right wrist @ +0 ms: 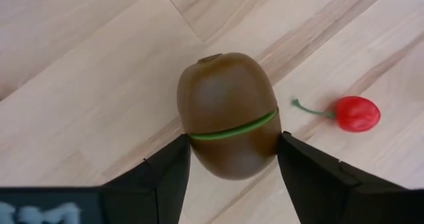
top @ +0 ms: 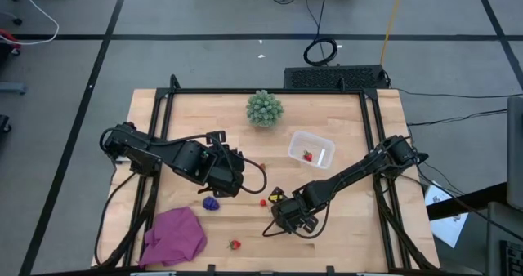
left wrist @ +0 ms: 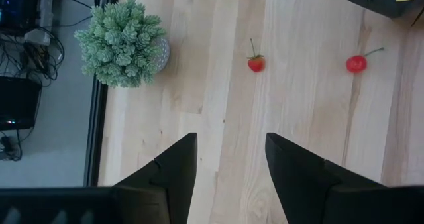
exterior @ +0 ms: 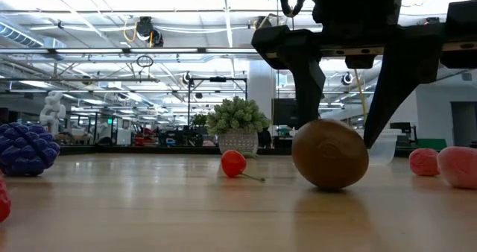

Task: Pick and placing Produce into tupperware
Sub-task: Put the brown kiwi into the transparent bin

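The brown kiwi [right wrist: 225, 111] lies on the wooden table [top: 343, 194] between the fingers of my right gripper [right wrist: 233, 141], near the table's middle front [top: 282, 215]. A red cherry [right wrist: 358, 113] lies just beside it. The clear tupperware [top: 311, 148] stands farther back with one red berry [top: 307, 155] inside. The purple grape cluster [top: 212, 202] lies left of centre, and another red berry [top: 234, 244] sits near the front edge. My left gripper [top: 237, 178] hovers open above the table, nothing between its fingers [left wrist: 179, 161]. My right gripper has the kiwi's two sides [right wrist: 271, 134], about its middle by the green seam, between its two fingers. The fingers [exterior: 309, 88] come from above, slanting down, one on each side. The kiwi [exterior: 330, 153] rests on the table.
A green spiky ball [top: 265, 109] in a small pot stands at the table's far middle. A magenta cloth [top: 174, 235] lies at the front left corner. A red cherry [top: 263, 202] lies between the two grippers. A black frame runs along the table's edges.
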You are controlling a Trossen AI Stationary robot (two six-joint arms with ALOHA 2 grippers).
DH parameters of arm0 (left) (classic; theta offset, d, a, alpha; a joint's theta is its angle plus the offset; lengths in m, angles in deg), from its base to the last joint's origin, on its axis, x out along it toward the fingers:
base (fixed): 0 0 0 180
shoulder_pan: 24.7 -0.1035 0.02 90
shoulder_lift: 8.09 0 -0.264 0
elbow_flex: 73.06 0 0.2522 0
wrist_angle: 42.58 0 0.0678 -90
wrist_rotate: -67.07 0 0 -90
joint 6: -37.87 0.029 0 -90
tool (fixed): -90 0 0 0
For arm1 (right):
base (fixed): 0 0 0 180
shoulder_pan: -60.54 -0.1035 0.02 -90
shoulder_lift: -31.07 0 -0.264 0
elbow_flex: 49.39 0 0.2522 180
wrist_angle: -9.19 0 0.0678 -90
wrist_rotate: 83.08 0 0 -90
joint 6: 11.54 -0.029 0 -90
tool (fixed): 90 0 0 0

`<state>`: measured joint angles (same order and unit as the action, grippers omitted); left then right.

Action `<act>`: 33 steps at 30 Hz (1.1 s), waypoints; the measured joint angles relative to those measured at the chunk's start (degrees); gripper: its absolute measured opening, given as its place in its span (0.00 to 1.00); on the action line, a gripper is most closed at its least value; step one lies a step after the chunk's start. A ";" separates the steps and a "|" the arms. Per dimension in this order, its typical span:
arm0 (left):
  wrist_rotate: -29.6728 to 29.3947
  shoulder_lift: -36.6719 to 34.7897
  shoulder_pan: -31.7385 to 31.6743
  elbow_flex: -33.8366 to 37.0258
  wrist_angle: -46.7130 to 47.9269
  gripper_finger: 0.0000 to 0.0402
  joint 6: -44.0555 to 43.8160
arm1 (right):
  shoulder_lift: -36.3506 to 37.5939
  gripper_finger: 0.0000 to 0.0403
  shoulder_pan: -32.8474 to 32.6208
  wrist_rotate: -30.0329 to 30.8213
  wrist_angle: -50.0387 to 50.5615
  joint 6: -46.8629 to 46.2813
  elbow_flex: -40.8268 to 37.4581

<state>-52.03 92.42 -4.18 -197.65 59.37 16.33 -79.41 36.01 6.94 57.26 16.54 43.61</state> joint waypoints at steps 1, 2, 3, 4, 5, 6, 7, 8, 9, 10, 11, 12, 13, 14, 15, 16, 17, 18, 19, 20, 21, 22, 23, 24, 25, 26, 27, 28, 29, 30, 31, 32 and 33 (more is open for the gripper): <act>0.00 0.00 0.00 0.00 0.00 0.46 0.00 | 0.00 0.51 -0.01 0.09 -0.02 0.00 0.02; 0.00 0.00 0.00 0.00 0.00 0.46 0.00 | 0.00 0.51 -0.01 0.16 -0.04 0.02 0.02; 0.00 0.00 0.00 0.01 0.00 0.46 0.01 | 0.00 0.51 -0.01 0.17 -0.04 0.02 0.02; 0.00 0.00 0.00 -0.01 0.00 0.46 0.02 | 0.02 0.51 0.00 0.18 -0.02 0.02 0.02; 0.00 0.00 0.00 0.01 0.00 0.46 0.02 | 0.02 0.51 -0.01 0.18 -0.02 -0.01 0.04; 0.00 0.00 0.00 0.01 0.00 0.46 0.02 | 0.02 0.51 0.01 0.20 -0.01 -0.17 0.04; 0.00 0.00 0.00 0.01 0.00 0.46 0.02 | 0.02 0.51 0.00 0.21 -0.01 -0.22 0.04; 0.00 0.00 0.00 0.01 0.00 0.46 0.02 | 0.02 0.51 0.01 0.21 0.00 -0.25 0.04; 0.00 0.00 0.00 0.00 0.00 0.46 0.02 | 0.02 0.51 0.00 0.21 0.02 -0.31 0.04; 0.00 0.00 0.00 0.01 0.00 0.46 0.02 | 0.02 0.51 -0.01 0.21 0.02 -0.33 0.04; 0.00 0.00 0.00 -0.01 0.00 0.46 0.02 | 0.02 0.51 0.01 0.21 0.02 -0.35 0.04; 0.00 0.00 0.00 -0.01 0.00 0.46 0.02 | 0.02 0.51 0.00 0.21 0.04 -0.37 0.04; 0.00 0.00 0.00 0.01 0.00 0.46 0.02 | 0.02 0.51 0.00 0.21 0.06 -0.37 0.04; 0.00 0.00 0.00 0.01 0.00 0.46 0.02 | 0.02 0.51 -0.01 0.21 0.07 -0.37 0.04; 0.00 0.00 0.00 0.01 0.00 0.46 0.02 | 0.02 0.51 0.01 0.21 0.06 -0.40 0.04; 0.00 0.00 0.00 0.01 0.00 0.46 0.04 | 0.02 0.51 0.01 0.21 0.01 -0.70 0.04; 0.00 0.00 0.00 0.01 0.00 0.46 0.04 | 0.02 0.51 0.01 0.18 -0.17 -1.51 0.04; -0.01 0.00 0.00 0.01 0.00 0.46 0.04 | 0.02 0.51 0.07 0.19 -0.53 -2.21 0.04; 0.00 0.00 0.00 -0.01 0.00 0.46 0.04 | 0.02 0.51 0.15 0.18 -1.00 -2.69 0.04; -0.02 0.00 0.00 0.00 0.00 0.46 0.04 | 0.00 0.51 0.23 0.18 -1.34 -3.21 0.04; -0.02 0.00 0.00 -0.01 0.00 0.46 0.04 | 0.00 0.51 0.30 0.18 -1.59 -3.39 0.04; -0.02 0.00 0.00 0.01 -0.02 0.46 0.04 | -0.02 0.51 0.40 0.20 -1.76 -3.41 0.02; -0.02 0.00 0.00 -0.01 0.00 0.46 0.04 | -0.02 0.51 0.43 0.18 -1.80 -3.44 0.02; -0.02 0.00 0.02 -0.01 0.00 0.46 0.04 | -0.02 0.51 0.48 0.18 -1.79 -3.65 0.02; -0.02 0.00 0.00 0.01 0.00 0.46 0.04 | -0.02 0.51 0.55 0.18 -1.79 -4.05 0.02; -0.03 0.00 0.00 0.00 -0.02 0.46 0.05 | -0.02 0.51 0.60 0.21 -1.81 -4.73 0.02; -0.04 0.00 0.00 0.01 0.00 0.46 0.08 | -0.02 0.51 0.76 0.21 -1.81 -5.44 0.02; -0.03 0.00 0.00 0.00 -0.01 0.46 0.17 | -0.02 0.51 0.87 0.18 -1.80 -6.23 0.02; -0.04 0.00 -0.01 0.00 -0.01 0.46 0.19 | -0.02 0.51 1.01 0.20 -1.73 -6.76 0.02; -0.06 0.00 -0.05 0.01 -0.01 0.46 0.17 | -0.02 0.51 1.21 0.19 -1.62 -7.07 0.02; -0.24 0.00 -0.11 -0.01 -0.02 0.46 0.17 | -0.02 0.51 1.26 0.20 -1.56 -7.28 0.02; -0.51 0.00 -0.22 0.01 0.00 0.46 0.17 | -0.02 0.51 1.33 0.22 -1.53 -7.30 0.02; -0.55 0.00 -0.38 0.01 -0.02 0.46 0.17 | -0.02 0.51 1.37 0.24 -1.55 -7.30 0.02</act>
<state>-52.58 92.42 -4.56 -197.64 59.34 16.50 -79.43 37.38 7.18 55.71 9.24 43.64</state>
